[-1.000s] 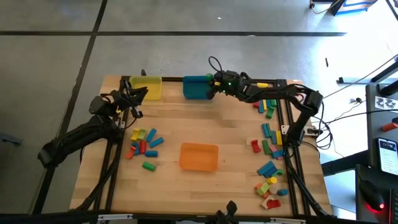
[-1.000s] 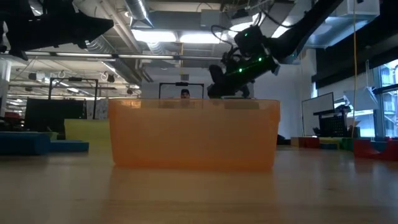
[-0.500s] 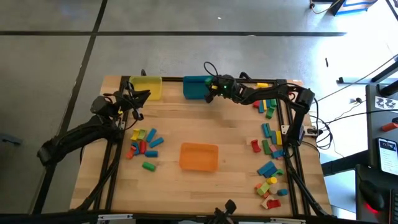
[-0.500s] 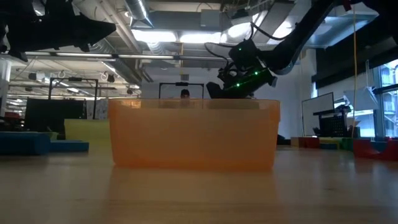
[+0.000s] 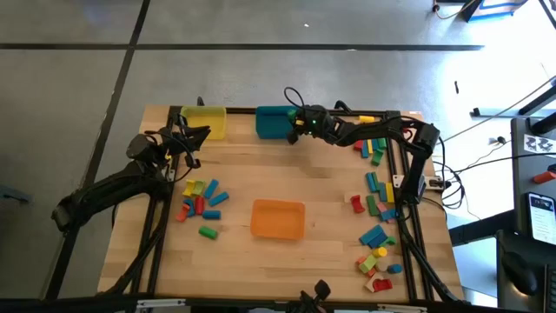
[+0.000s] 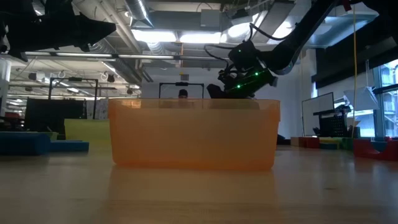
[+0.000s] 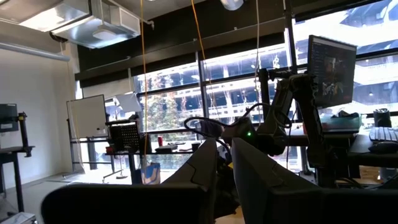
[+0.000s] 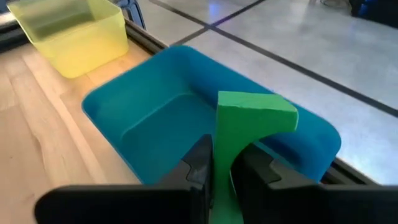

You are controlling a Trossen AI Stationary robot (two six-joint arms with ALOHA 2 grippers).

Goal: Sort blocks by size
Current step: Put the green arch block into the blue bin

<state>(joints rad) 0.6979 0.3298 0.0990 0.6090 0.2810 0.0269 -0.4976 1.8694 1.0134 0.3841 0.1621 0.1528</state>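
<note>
Our right gripper (image 8: pixel 221 165) has its fingers (image 8: pixel 198 163) pinched narrow on a green block (image 8: pixel 252 127), whose long axis runs out from the fingers and ends in a wider head. That head hangs over the near rim of the teal bin (image 8: pixel 149 118), with the bin's hollow just beyond. The yellow bin (image 8: pixel 71 34) stands just beside the teal one. We judge a short reach over the teal bin comes first. Our left gripper (image 5: pixel 193 135) waits near the yellow bin, fingers closed on nothing, farther from the teal bin.
</note>
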